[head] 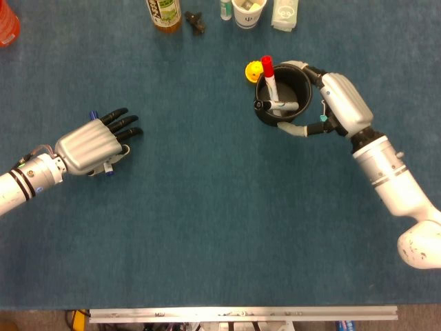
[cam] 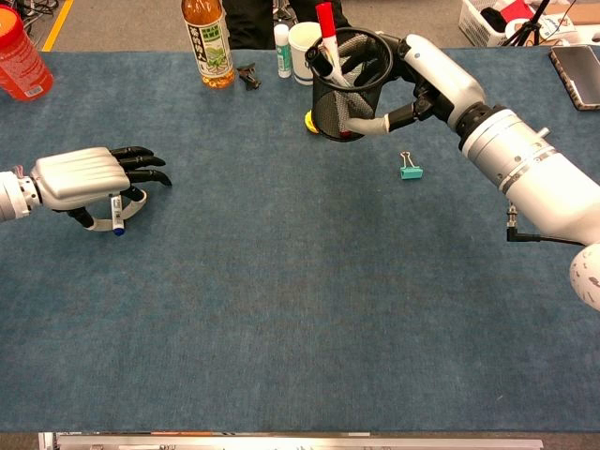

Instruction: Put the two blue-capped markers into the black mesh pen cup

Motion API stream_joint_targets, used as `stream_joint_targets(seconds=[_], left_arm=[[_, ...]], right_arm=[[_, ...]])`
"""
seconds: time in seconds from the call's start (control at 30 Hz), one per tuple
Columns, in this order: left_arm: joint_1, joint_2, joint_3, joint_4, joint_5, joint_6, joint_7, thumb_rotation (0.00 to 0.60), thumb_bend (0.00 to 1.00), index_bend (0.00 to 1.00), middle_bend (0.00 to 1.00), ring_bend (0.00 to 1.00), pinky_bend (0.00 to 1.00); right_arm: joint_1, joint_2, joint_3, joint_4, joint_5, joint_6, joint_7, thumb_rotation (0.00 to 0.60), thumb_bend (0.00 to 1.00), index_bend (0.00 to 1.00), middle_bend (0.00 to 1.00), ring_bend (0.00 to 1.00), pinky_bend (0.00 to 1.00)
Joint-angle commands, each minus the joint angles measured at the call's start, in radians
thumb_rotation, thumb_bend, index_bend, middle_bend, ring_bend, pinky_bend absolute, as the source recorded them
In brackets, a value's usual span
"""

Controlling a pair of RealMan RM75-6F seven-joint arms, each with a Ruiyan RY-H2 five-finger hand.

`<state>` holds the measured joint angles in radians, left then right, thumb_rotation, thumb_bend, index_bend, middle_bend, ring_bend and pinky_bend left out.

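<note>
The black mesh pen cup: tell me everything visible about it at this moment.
The black mesh pen cup is a round cup of dark wire mesh with a solid rim, open at the top. The right hand grips it around the wall, and it looks tilted and raised off the blue table. Inside are a red-capped marker sticking above the rim and a black-capped one lying across. A small yellow object sits beside it.

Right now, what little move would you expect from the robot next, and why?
Probably the left hand should lift and carry its blue-capped marker rightward toward the black mesh pen cup. That hand already holds the marker just above the table, while the right hand grips the cup far across the blue cloth, with a red-capped marker inside.
</note>
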<state>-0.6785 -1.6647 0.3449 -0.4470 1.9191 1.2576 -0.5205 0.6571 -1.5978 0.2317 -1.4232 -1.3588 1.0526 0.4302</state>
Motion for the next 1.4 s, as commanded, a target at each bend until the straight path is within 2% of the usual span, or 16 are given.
stream_joint_targets(seconds=[0.03,0.63,0.8,1.03,1.27,1.4], left_arm=[[-0.001,0.002,0.000,-0.003,0.000,0.002,0.002,0.600,0.25,0.63,0.15,0.00,0.05],[-0.014,0.036,-0.015,-0.063,-0.013,0.014,0.025,0.600,0.27,0.64,0.16,0.00,0.05],[-0.017,0.081,-0.050,-0.119,-0.044,0.049,0.026,0.600,0.27,0.65,0.16,0.00,0.05],[-0.025,0.197,-0.127,-0.301,-0.110,0.103,0.026,0.600,0.27,0.65,0.16,0.00,0.05],[-0.030,0.357,-0.195,-0.599,-0.178,0.111,0.024,0.600,0.27,0.65,0.17,0.00,0.05],[-0.026,0.426,-0.225,-0.734,-0.208,0.110,0.028,0.600,0.27,0.66,0.17,0.00,0.05]], right_arm=[[0.000,0.001,0.000,0.000,-0.001,0.000,0.000,0.600,0.45,0.43,0.42,0.34,0.31],[-0.005,0.006,0.000,-0.003,-0.006,0.005,0.012,0.600,0.45,0.43,0.42,0.34,0.31],[-0.005,0.007,0.000,-0.002,-0.008,0.004,0.019,0.600,0.45,0.43,0.42,0.34,0.31],[0.000,-0.015,-0.011,0.011,-0.013,-0.009,0.034,0.600,0.45,0.43,0.41,0.34,0.31],[0.015,-0.066,-0.023,0.056,-0.026,-0.023,0.042,0.600,0.45,0.43,0.41,0.34,0.31],[0.027,-0.092,-0.027,0.079,-0.028,-0.036,0.040,0.600,0.45,0.43,0.42,0.34,0.31]])
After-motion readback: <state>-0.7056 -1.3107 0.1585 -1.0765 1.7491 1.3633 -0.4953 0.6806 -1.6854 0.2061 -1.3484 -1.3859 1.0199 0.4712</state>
